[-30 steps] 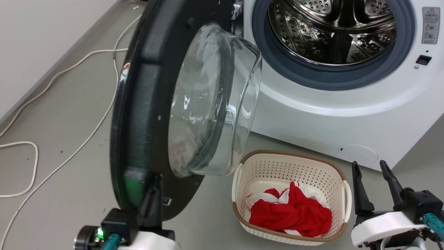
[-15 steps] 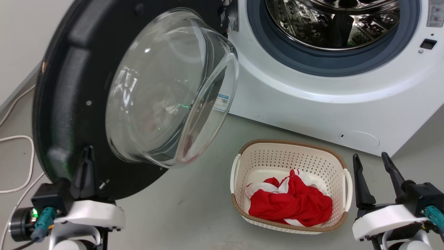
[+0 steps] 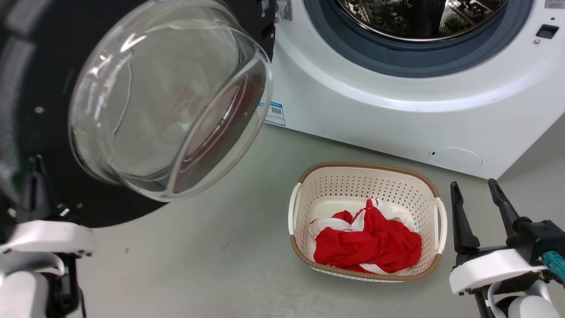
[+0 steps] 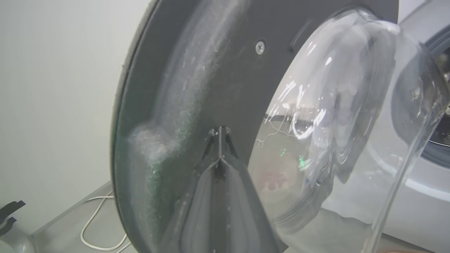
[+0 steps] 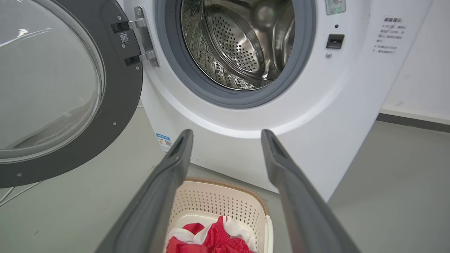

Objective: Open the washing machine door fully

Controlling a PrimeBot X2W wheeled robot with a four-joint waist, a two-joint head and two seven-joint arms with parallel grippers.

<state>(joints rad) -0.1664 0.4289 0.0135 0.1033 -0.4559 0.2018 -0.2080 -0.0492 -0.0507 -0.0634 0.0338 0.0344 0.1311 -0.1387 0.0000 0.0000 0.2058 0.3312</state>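
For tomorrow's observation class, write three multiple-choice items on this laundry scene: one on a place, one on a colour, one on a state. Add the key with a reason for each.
1. Where does the basket stand?
A. on the floor in front of the washing machine
B. inside the drum
C. on top of the machine

2. What is the main colour of the cloth in the basket?
A. blue
B. red
C. green

3. How is the right gripper?
A. shut on the cloth
B. shut on the basket's rim
C. open, holding nothing

Key:
1 A: it sits on the grey floor below the machine's front.
2 B: the cloth is mostly red, with some white.
3 C: its fingers stand apart with nothing between them.
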